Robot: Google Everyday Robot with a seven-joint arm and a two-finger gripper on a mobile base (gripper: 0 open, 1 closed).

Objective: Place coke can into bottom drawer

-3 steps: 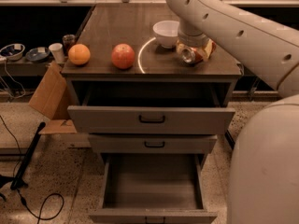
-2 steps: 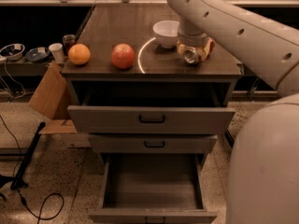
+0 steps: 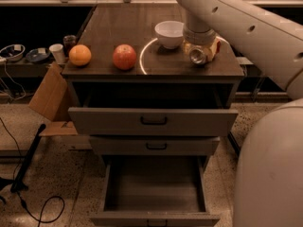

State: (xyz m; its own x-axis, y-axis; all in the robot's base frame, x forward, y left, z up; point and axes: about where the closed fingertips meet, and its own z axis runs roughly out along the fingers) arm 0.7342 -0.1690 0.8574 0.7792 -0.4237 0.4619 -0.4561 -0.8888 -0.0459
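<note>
The coke can (image 3: 199, 56) lies on its side at the right of the cabinet top, its silver end toward the camera and a bit of red-orange body showing behind. My gripper (image 3: 201, 48) comes down at a slant from the arm onto the can and hides most of it. The bottom drawer (image 3: 154, 186), the lowest of three grey drawers, is pulled far out and its inside is bare.
A white bowl (image 3: 169, 33) stands just left of the gripper. A red apple (image 3: 124, 56) and an orange (image 3: 80, 55) sit on the left of the top. The top drawer (image 3: 151, 121) is partly pulled out; the middle drawer (image 3: 155, 145) is nearly closed. A cardboard box (image 3: 47, 96) and cables lie to the left.
</note>
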